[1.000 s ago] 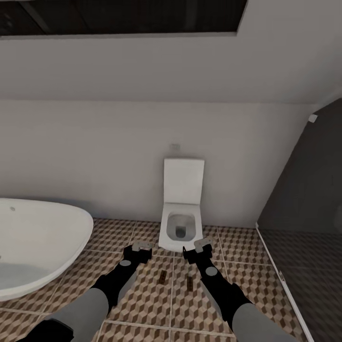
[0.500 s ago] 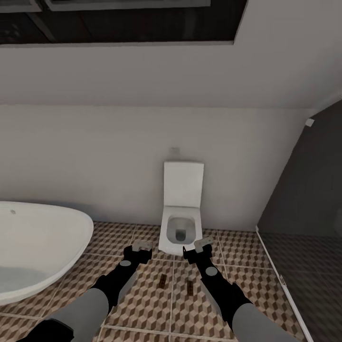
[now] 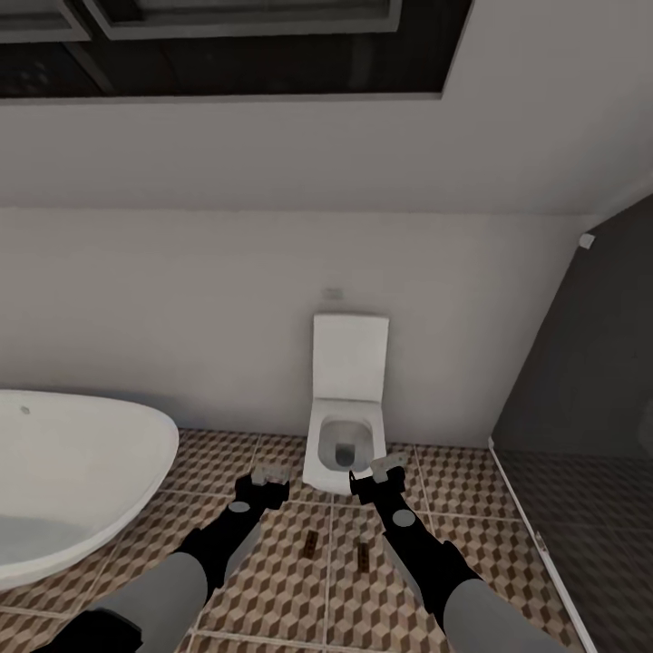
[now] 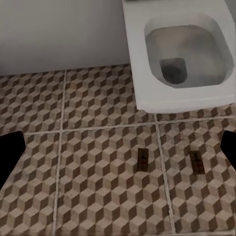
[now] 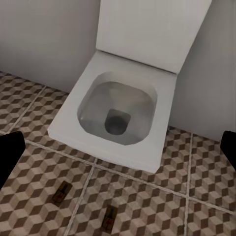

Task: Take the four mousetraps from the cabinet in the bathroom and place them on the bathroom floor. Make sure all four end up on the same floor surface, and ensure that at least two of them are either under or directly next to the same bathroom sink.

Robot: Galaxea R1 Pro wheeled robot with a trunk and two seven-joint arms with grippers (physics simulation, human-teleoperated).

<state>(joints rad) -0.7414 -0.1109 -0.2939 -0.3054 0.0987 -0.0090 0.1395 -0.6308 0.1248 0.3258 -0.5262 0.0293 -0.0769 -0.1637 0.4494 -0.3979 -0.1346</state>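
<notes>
While I am holding both arms out low over the bathroom floor, two mousetraps are lying on the tiles between and just below my grippers, long axes pointing toward the toilet. My left gripper is sitting nearer the left trap, my right gripper nearer the other. Both are spread wide and carrying nothing, judging by the wrist views. Beyond, the bathtub is lying to the left, well apart.
</notes>
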